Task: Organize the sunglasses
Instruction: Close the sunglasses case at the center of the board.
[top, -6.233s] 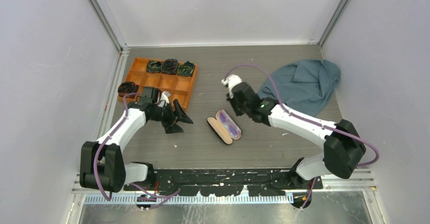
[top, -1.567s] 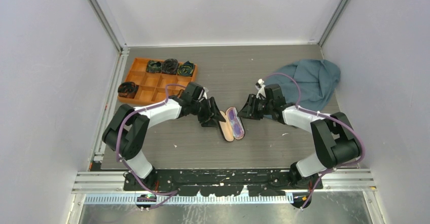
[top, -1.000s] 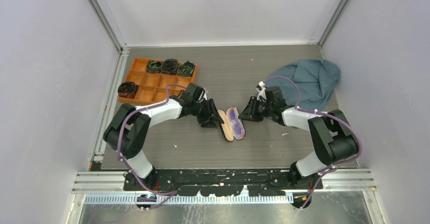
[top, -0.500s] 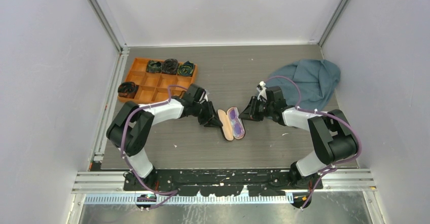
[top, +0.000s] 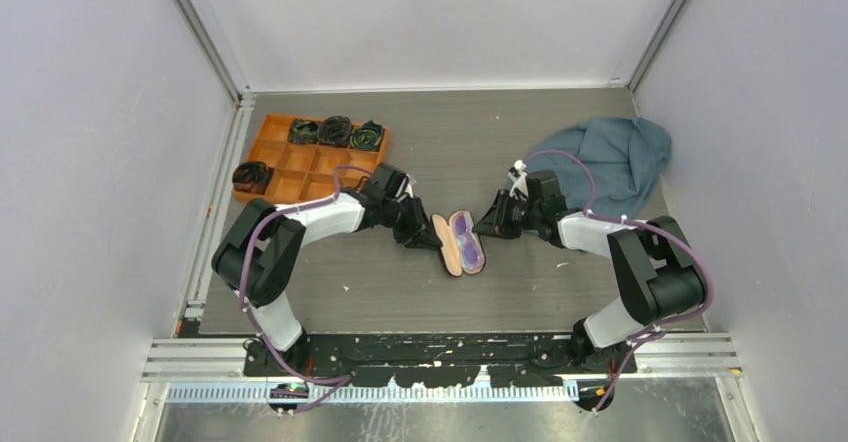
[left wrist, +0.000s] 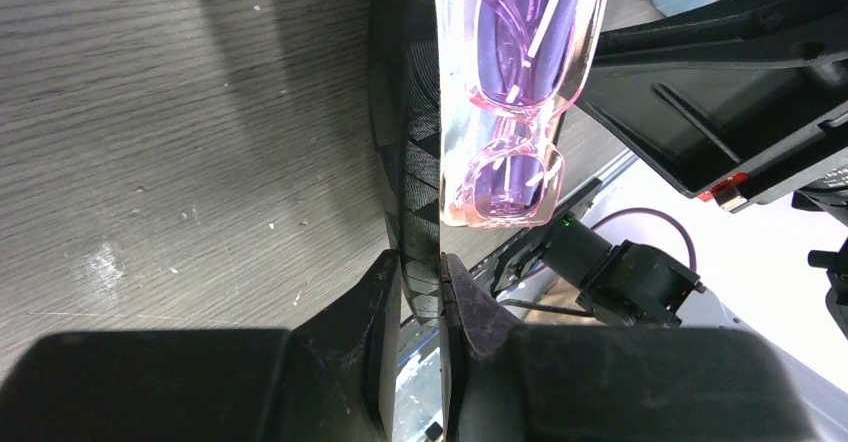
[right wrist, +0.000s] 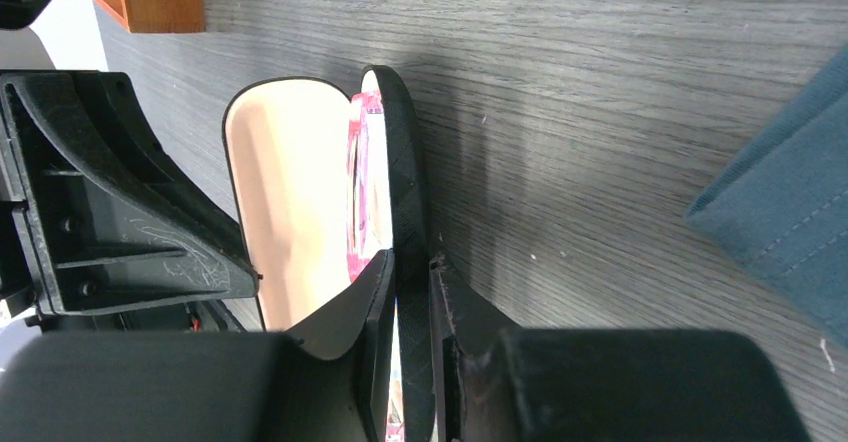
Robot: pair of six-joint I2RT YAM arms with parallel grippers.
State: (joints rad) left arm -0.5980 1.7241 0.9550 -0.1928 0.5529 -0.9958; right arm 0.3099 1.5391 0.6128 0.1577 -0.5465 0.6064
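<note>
far off on the left side of the left jaws sits the orange tray (top: pixel 310 162), well apart and not in the way. the left gripper (top: pixel 425 237) has its jaws pinched tight on the edge of the lid (top: pixel 443 245) of the black case (right wrist: pixel 404 152). the lid's tan inside faces the right jaws. just past the left jaws lie the sunglasses (top: pixel 464 240), folded, down in the other half of the case. the right gripper (top: pixel 490 227) pinches the black wall of that half, and the pink frame sits just inside the wall, right by its jaws.

i think the step now is shutting the case on the sunglasses. the next move needs the left jaws to swing the lid over toward the right jaws while the right jaws hold the bottom half down.

the two grippers are very near, with only the case between them, so they could bump. the right jaws may have to let go before the lid lands. behind the right jaws lies the blue cloth (top: pixel 605 167), near but apart. the table (top: pixel 450 132) shows open room on the far side of both jaws.
</note>
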